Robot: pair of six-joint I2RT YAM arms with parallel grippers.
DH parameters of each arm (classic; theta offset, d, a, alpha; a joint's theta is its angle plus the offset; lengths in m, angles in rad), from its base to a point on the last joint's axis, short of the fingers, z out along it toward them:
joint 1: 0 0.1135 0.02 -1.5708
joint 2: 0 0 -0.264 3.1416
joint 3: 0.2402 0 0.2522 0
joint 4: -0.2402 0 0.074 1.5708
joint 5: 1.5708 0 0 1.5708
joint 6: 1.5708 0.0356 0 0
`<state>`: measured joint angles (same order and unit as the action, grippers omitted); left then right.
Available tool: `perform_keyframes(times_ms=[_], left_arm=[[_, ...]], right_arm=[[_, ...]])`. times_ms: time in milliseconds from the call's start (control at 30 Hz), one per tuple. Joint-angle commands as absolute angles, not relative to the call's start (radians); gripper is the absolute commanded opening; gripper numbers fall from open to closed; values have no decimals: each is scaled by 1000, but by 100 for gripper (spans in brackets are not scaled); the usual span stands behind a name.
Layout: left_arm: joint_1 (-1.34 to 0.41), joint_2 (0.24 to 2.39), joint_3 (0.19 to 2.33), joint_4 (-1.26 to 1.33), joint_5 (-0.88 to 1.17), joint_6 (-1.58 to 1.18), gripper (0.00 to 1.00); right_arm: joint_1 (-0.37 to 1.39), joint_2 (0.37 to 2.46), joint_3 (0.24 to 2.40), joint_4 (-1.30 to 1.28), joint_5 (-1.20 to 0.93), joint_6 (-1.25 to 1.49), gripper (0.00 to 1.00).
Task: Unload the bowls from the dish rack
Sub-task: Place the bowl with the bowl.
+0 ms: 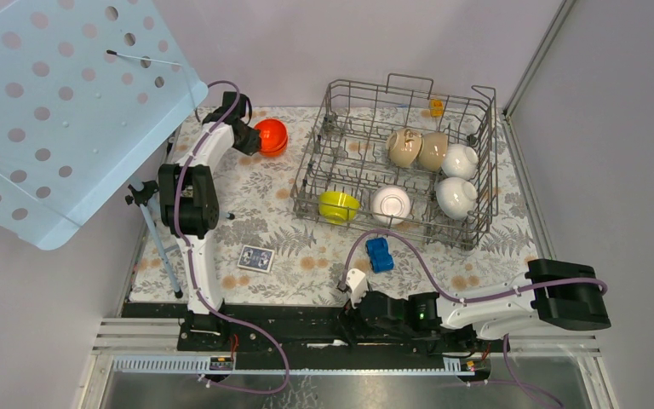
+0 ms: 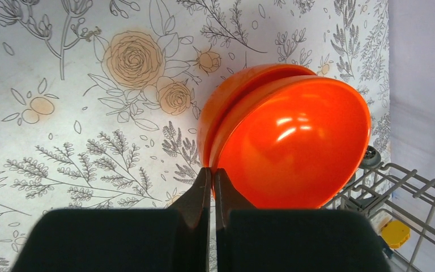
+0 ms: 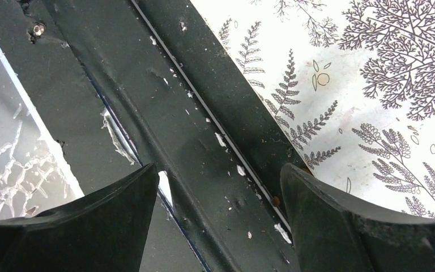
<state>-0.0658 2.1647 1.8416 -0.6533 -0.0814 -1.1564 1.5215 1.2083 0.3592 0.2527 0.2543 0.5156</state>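
Left end effector [image 2: 212, 173] closed beside orange bowls [image 2: 294, 141], arm outstretched; right end effector [image 3: 218, 173] open, arm folded.

Your table's white cloth [image 1: 264, 213], printed with line-drawn flowers and ferns, sits between plain pale lilac walls [image 1: 306, 43] behind and on your right. A light blue perforated panel [image 1: 51, 111] tilts over the far-left corner above a small tripod [image 1: 142, 196]. The light is soft and even.

Bare floral mat [image 1: 255, 196] between the stacked orange bowls [image 1: 271, 136] and the dish rack [image 1: 311, 162] left a wide lane. Nearer, a card [image 1: 255, 257] and a blue toy car [image 1: 379, 254] (just before the rack's front wall) narrowed it; upright tines [image 1: 353, 149] fenced the racked bowls [image 1: 390, 204].
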Motion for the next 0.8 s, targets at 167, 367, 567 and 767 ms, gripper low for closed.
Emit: perform_keyframes(times_ms=[167, 367, 567, 767], left_arm=[[-64, 2138, 1953, -727, -145, -1157, 0], [-71, 2169, 2005, -775, -170, -1142, 0], [-76, 2203, 2026, -777, -147, -1142, 0], [-90, 2236, 2079, -809, -158, -1134, 0]], right_arm=[[1538, 1221, 404, 272, 299, 499, 86], [1539, 1229, 409, 269, 296, 495, 86], [1542, 1229, 409, 268, 301, 494, 86], [1542, 1230, 415, 262, 302, 486, 86]])
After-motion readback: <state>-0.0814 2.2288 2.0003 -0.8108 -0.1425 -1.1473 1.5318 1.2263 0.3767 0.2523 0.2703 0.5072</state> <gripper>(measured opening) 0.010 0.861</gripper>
